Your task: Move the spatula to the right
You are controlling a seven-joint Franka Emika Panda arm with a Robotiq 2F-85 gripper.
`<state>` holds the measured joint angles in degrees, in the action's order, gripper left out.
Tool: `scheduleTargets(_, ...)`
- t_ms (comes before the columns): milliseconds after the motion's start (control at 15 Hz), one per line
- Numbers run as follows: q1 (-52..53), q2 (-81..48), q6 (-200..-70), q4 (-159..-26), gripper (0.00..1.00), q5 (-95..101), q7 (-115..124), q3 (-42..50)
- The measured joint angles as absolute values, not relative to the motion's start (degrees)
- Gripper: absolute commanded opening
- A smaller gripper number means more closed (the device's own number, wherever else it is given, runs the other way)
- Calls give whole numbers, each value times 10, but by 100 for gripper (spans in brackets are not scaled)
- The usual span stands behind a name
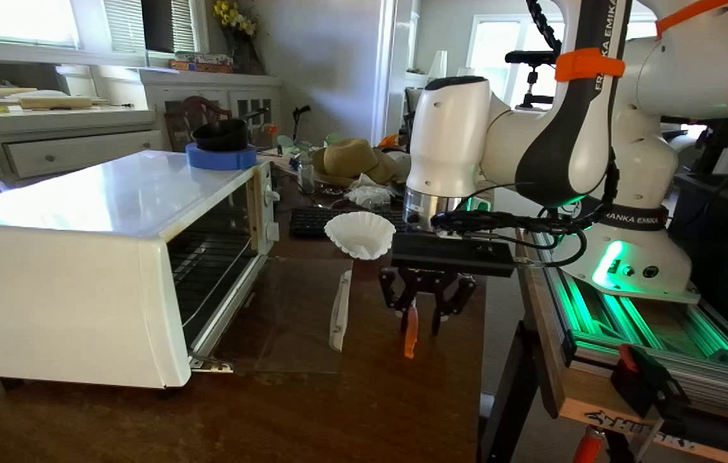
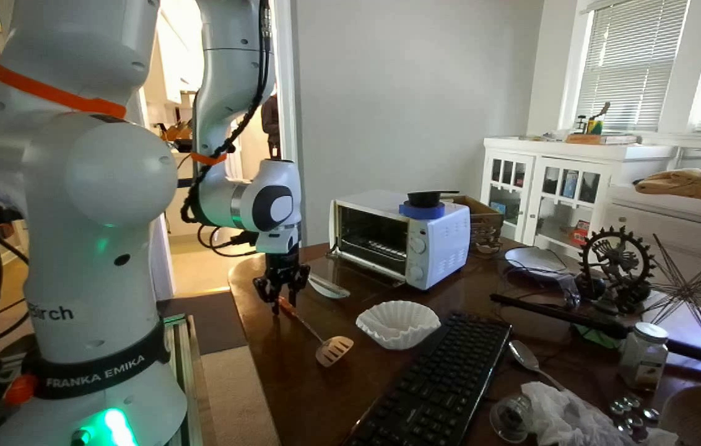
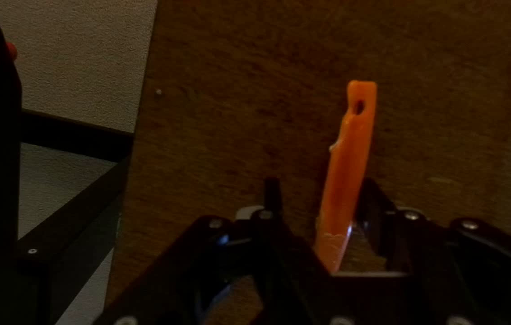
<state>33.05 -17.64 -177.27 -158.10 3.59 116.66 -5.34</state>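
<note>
The spatula has a slender orange handle [image 3: 350, 158] with a hole at its end; its pale orange slotted head [image 2: 334, 350] lies on the brown table in an exterior view. The orange handle also shows in an exterior view [image 1: 411, 334]. My gripper [image 3: 320, 187] points down over the handle, with its fingers on either side. It is open: in the wrist view the handle lies close to the right finger, with a gap to the left finger. Whether the right finger touches it I cannot tell. The gripper shows in both exterior views [image 1: 420, 321] [image 2: 285, 303]. The head is hidden in the wrist view.
A white toaster oven [image 1: 68, 296] stands with its glass door [image 1: 300, 321] folded down. A white fluted paper filter [image 2: 397, 325] and a black keyboard [image 2: 431, 384] lie near the spatula. A pale long-handled spoon [image 2: 524, 355] lies beyond the keyboard. The table edge [image 3: 140, 122] is near the gripper.
</note>
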Motion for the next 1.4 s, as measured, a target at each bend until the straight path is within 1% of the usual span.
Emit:
scheduleTargets(67, 331, -177, -1774, -1581, 8, 36, 1166, -54)
scheduleTargets(133, 330, -178, -1775, -1581, 2, 36, 1166, -55)
scheduleTargets(200, 330, -179, -1775, -1581, 2, 36, 1165, -56)
scheduleTargets(267, 330, -179, -1776, -1581, 5, 36, 1165, -56)
scheduleTargets(533, 326, -179, -1776, -1581, 5, 36, 1158, -64)
scheduleTargets(667, 303, -181, -1776, -1581, 5, 22, 1141, -94)
scheduleTargets(800, 253, -181, -1776, -1581, 5, -20, 1102, -162)
scheduleTargets(1067, 101, -178, -1752, -1578, 5, -70, 1043, -341)
scheduleTargets(1267, -22, -170, -1687, -1574, 5, -114, 1002, -474)
scheduleTargets(1400, -92, -156, -1631, -1572, 5, -147, 980, -544)
